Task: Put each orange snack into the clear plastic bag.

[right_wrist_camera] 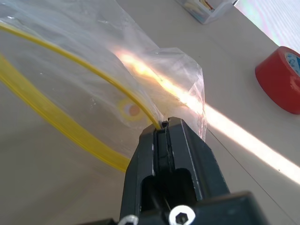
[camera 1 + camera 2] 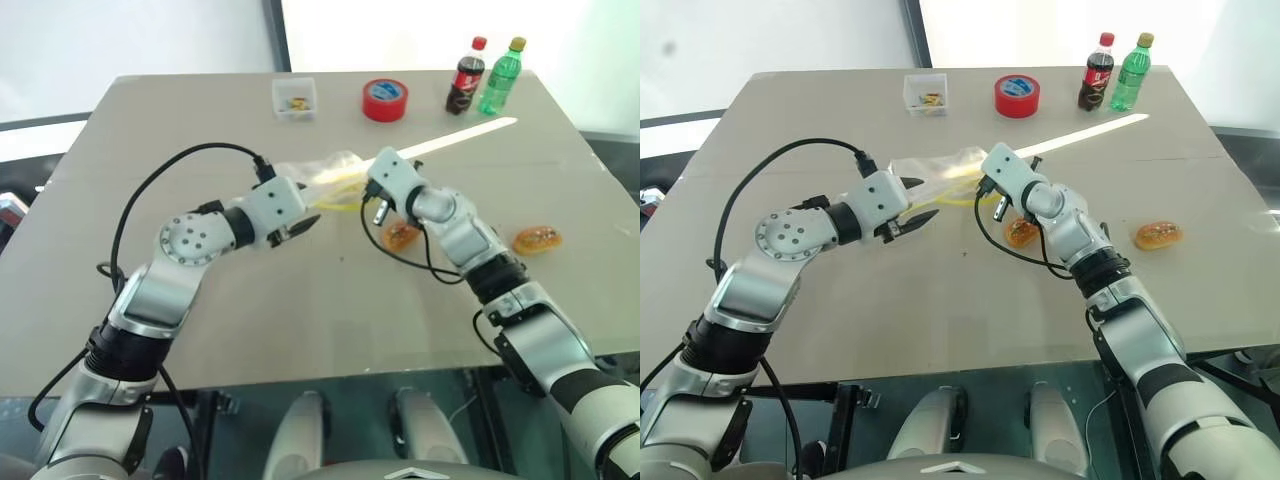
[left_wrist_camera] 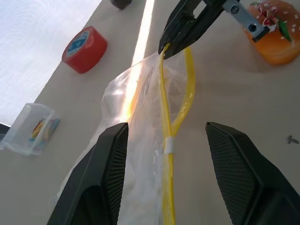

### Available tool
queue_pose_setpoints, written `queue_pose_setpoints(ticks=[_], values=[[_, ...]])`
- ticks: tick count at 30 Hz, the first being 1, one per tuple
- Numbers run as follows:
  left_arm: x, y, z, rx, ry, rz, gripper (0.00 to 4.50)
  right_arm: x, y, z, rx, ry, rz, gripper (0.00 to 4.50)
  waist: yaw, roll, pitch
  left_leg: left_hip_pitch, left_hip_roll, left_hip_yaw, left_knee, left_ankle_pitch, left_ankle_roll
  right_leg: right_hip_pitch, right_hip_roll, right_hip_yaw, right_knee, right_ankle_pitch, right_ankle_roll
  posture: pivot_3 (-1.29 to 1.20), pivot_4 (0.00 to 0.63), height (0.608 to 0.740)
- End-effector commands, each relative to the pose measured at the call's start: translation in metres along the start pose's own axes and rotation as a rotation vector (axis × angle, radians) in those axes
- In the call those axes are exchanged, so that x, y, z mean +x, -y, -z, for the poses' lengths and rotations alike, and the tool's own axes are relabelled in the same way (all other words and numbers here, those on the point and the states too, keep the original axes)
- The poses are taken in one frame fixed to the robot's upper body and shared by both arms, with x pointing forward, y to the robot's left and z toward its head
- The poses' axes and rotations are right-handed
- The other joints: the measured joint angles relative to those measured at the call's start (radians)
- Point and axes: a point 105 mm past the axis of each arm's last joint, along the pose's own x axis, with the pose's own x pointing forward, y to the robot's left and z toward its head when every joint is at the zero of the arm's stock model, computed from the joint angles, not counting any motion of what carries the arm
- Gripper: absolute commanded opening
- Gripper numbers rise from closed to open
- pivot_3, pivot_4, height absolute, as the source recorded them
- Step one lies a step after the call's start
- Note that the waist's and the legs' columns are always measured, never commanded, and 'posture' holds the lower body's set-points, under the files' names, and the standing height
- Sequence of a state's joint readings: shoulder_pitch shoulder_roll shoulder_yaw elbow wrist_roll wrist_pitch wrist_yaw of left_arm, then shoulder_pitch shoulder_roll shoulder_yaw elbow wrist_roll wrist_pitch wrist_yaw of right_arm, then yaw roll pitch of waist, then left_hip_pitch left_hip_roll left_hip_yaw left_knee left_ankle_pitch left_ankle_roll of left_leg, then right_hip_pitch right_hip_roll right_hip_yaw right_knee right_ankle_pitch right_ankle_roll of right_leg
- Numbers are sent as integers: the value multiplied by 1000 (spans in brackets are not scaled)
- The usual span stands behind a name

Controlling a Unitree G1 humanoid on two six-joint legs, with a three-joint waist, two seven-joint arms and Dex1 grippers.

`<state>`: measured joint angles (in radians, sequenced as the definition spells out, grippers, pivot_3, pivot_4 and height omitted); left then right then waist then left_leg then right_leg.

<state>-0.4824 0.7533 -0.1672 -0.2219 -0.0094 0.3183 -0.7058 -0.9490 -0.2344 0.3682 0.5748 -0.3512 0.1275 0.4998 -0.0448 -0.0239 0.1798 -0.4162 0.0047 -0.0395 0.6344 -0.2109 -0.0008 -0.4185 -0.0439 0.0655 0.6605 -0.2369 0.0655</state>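
My right jaws [image 2: 352,186] were pinching one yellow lip of the clear plastic bag [image 2: 318,172], which lay mid-bench, toward the far edge. My left jaws [image 3: 165,140] hung spread, with the other yellow lip between them. To do this well, I judged, the left should close on that second lip only and draw it apart from mine without tearing. I counted two orange snacks [image 2: 401,235] [image 2: 537,240], both on the bench toward its right edge, neither bagged, and one bag.
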Motion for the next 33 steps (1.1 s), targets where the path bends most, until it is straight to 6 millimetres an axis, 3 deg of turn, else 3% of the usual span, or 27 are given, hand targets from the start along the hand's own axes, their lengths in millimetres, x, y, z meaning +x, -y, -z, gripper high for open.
queue_pose_setpoints(ticks=[1, 21, 27, 33], values=[[-3, -5, 6, 73, -32, -17, 2767, -1, 15, -18, -28, 43, 32, 0, 0, 0, 0, 0, 0, 0, 0, 0, 0, 0, 0, 0, 0, 0, 0, 0, 150, 740], [9, 3, 25, 87, -82, 2, 2767, -2, 8, -26, -16, 67, 15, 0, -1, 0, 0, 0, 0, 0, 0, 0, 0, 0, 1, 0, 1, 0, 0, 0, 150, 740], [11, 1, 28, 97, -92, -8, 22, -2, 10, -27, -14, 71, 17, 0, 0, 0, 0, 0, 0, 0, 0, 0, 0, 0, 1, 0, 1, 0, 0, 0, 150, 740], [11, -2, 31, 107, -106, -29, 22, -3, 9, -27, -4, 74, 10, 0, 0, 0, 0, 0, 0, 0, 0, 0, 0, 0, 1, 0, 1, 0, 0, 0, 150, 740]])
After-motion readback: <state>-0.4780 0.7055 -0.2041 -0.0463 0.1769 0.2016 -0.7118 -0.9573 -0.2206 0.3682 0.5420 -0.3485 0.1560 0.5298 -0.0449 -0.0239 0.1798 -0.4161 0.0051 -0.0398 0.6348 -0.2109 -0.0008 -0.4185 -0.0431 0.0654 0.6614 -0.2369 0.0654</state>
